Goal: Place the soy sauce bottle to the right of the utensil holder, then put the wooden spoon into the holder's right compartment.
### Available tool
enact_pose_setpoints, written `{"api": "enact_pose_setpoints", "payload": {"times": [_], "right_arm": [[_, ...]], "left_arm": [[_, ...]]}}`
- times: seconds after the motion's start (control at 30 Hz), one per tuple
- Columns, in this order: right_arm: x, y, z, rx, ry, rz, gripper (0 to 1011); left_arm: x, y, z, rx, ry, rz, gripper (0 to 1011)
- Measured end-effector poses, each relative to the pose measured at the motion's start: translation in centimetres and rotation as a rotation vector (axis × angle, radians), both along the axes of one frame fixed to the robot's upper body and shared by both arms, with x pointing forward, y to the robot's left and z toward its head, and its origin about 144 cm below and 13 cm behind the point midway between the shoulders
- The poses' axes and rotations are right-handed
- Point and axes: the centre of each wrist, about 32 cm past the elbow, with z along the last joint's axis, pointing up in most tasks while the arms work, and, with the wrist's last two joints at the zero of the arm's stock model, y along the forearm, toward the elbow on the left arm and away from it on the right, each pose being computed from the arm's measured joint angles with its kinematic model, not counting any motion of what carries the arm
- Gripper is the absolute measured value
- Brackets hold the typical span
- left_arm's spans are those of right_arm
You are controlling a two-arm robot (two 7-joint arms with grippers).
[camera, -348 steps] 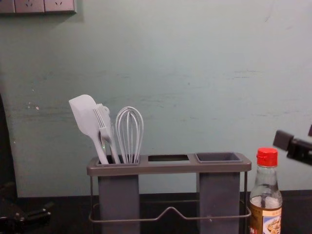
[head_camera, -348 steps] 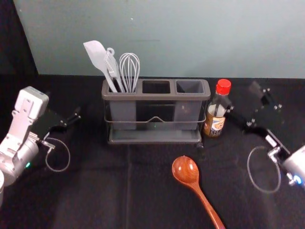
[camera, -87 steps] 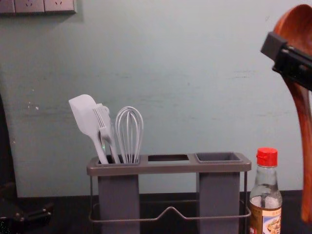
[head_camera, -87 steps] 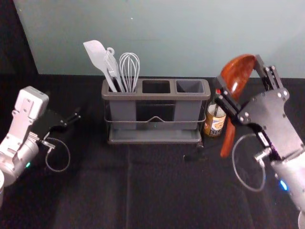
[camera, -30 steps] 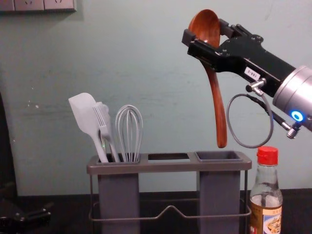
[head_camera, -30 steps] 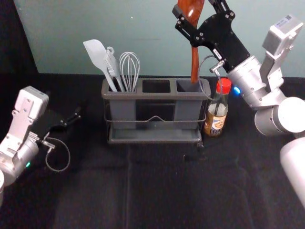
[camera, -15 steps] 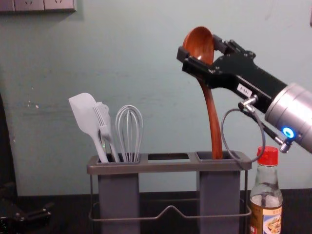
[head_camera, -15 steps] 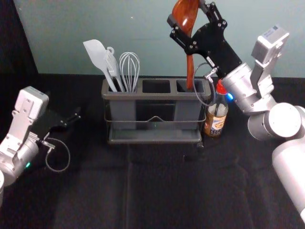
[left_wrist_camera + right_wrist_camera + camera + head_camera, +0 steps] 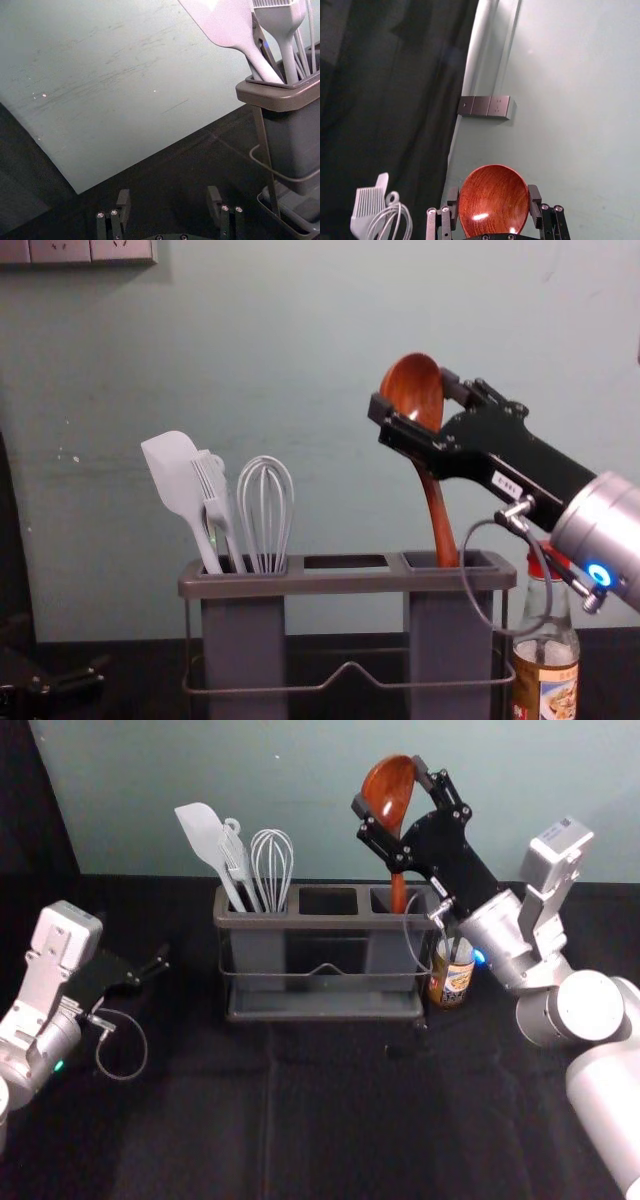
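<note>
Head view: gripping the spoon [image 9: 398, 892] by its bowl [image 9: 388, 788] with the right gripper [image 9: 389, 786], above the right end of the holder [image 9: 323, 923]. Reaching with the spoon's lower end into the right compartment [image 9: 392, 950]. Look just right of the holder for the bottle [image 9: 452, 982], partly behind the right arm [image 9: 500, 935].

Left wrist view: find the left gripper [image 9: 169, 192] parked off to the left of the holder, with jaws apart and nothing between them. Notice also the spatula [image 9: 230, 25] and brush [image 9: 285, 22] in the left compartment [image 9: 295, 137].

Right wrist view: see the bowl clasped between both jaws, with its hollow toward the camera.

Chest view: note the handle [image 9: 440, 530] slanting slightly, down past the rim and out of sight inside. Cannot tell how near the bottom. Count the bottle as untouched, judging by its unchanged stand beside the holder; now inserting the spoon. Next, lower gently until supported, then spread the jaws and withdraw. Beware of dragging the spoon back out, or of bumping the bottle with the arm so close.
</note>
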Motion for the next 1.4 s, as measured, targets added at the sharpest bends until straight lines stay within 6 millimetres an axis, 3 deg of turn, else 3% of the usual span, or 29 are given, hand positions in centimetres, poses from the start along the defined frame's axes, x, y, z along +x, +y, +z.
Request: {"api": "enact_pose_setpoints", "payload": {"times": [0.67, 1.03, 1.27, 1.4], "right_arm": [[-1.2, -0.7, -2.9, 0.0, 0.045, -0.01, 840], [-1.4, -0.7, -3.3, 0.003, 0.048, 0.0, 843], [-1.4, -0.7, -3.1, 0.002, 0.039, 0.0, 997], [-1.4, -0.6, -2.8, 0.005, 0.03, -0.001, 1002]], "left_arm": [[0.0, 0.0, 0.0, 0.0, 0.0, 0.0, 1005], [0.0, 0.0, 0.0, 0.0, 0.0, 0.0, 1005], [0.0, 0.0, 0.0, 0.0, 0.0, 0.0, 1005], [0.0, 0.0, 0.0, 0.0, 0.0, 0.0, 1005]]}}
